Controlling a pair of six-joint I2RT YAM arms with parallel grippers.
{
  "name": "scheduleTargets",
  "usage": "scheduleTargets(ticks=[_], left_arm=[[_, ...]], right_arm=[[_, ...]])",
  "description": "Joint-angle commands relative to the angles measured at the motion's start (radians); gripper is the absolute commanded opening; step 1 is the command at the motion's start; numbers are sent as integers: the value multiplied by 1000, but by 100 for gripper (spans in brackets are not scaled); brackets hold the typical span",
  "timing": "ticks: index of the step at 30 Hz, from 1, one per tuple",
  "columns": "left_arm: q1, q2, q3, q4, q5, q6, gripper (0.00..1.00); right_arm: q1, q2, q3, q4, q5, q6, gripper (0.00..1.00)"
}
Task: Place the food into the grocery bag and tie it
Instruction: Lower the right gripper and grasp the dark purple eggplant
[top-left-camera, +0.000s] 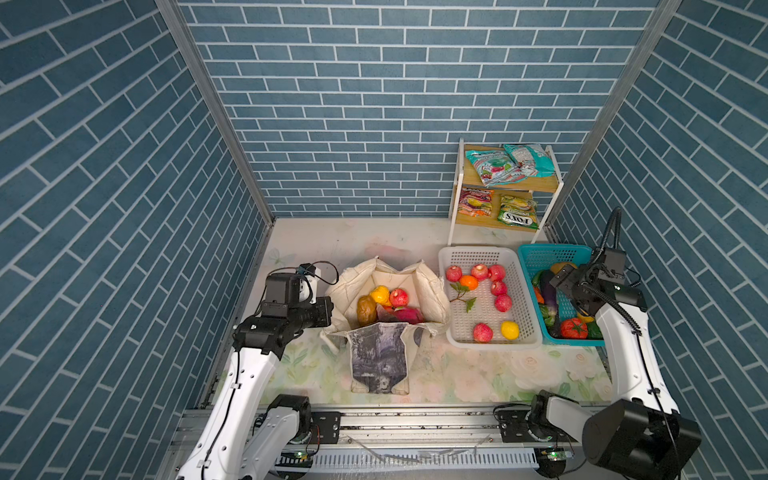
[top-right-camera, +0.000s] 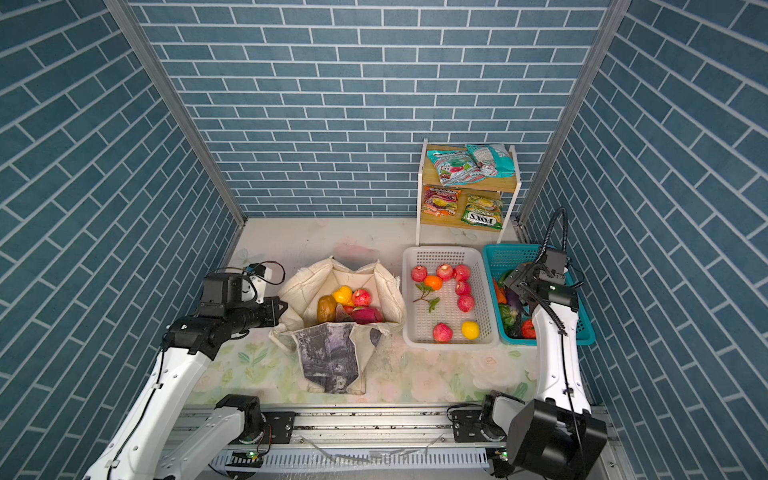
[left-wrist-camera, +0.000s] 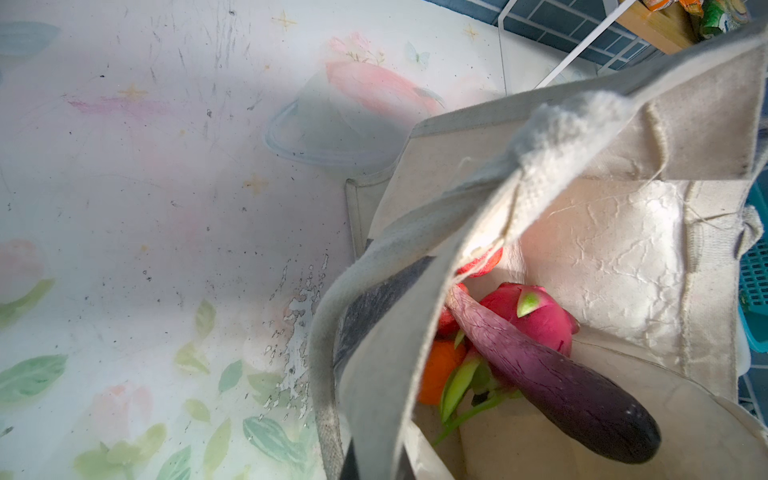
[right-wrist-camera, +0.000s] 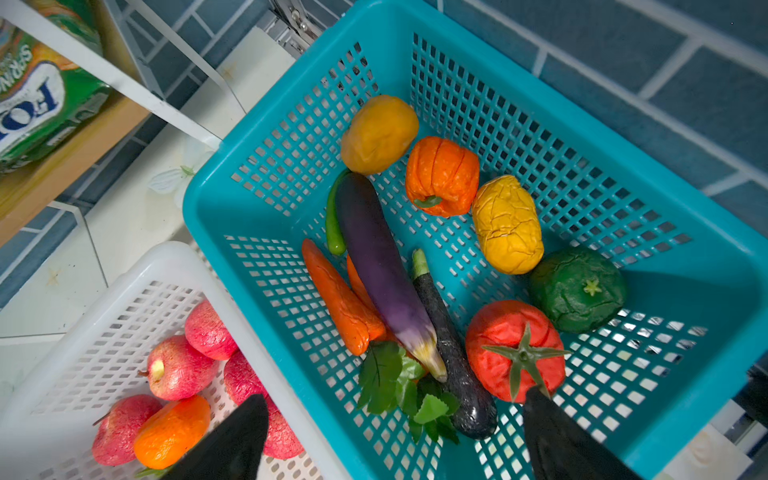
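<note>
The left gripper pinches the grocery bag at its rim, and fruit lies inside just past its tip. The right gripper hangs wide-jawed over the teal basket, with an aubergine directly beneath it.

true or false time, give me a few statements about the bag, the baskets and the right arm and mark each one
1. The grocery bag holds a pink dragon fruit. True.
2. The right gripper has its jaws shut. False: they stand open above the teal basket, holding nothing.
3. The white basket holds nothing but apples. False: an orange and a yellow fruit lie there too.
4. Snack packets lie on the shelf. True.
</note>
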Motion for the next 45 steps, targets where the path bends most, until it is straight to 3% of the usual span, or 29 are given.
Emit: scheduleTargets(ticks=[1,22,45], left_arm=[[1,2,-10,4,12,14,0],[2,-3,-9,1,9,15,1],[2,-4,-11,1,7,14,2]], right_arm=[[-12,41,38,-19,-48,28,95],[-13,351,41,78,-64,33,84],[-33,630,188,112,-107,27,72]])
